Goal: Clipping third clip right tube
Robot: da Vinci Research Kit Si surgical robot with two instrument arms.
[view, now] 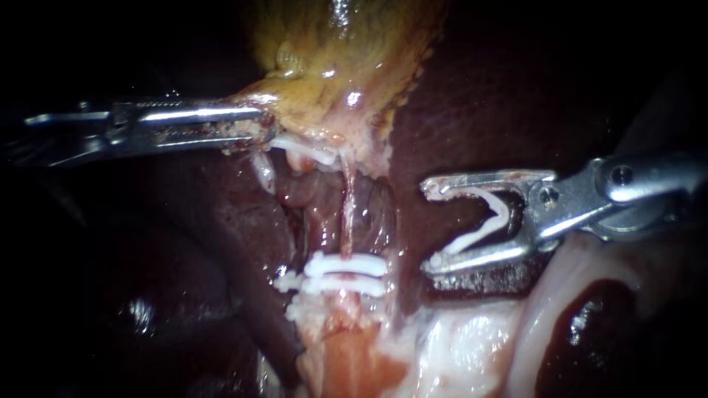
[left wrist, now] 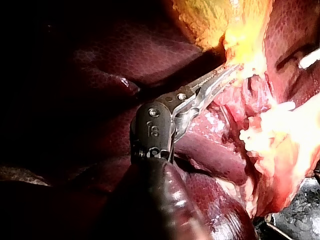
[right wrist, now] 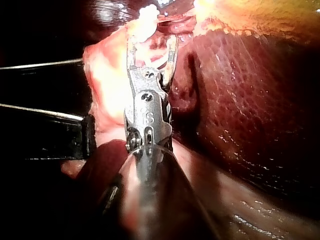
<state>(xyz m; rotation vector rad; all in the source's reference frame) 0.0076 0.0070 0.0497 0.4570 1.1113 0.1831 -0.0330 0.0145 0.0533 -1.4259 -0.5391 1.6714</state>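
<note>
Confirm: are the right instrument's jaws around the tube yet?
No: the right instrument, a clip held in its jaws, stands beside the tube, apart from it.

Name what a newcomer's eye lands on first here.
The right instrument, jaws wide apart, carries an open white clip beside the thin tube. Two white clips already cross that tube lower down. The left instrument grips the yellow gallbladder edge above.

Left instr (view: 258, 131) on gallbladder (view: 346, 59), clips (view: 346, 274) on tube (view: 347, 199), clip (view: 479, 234) in right instr (view: 430, 225)
</note>
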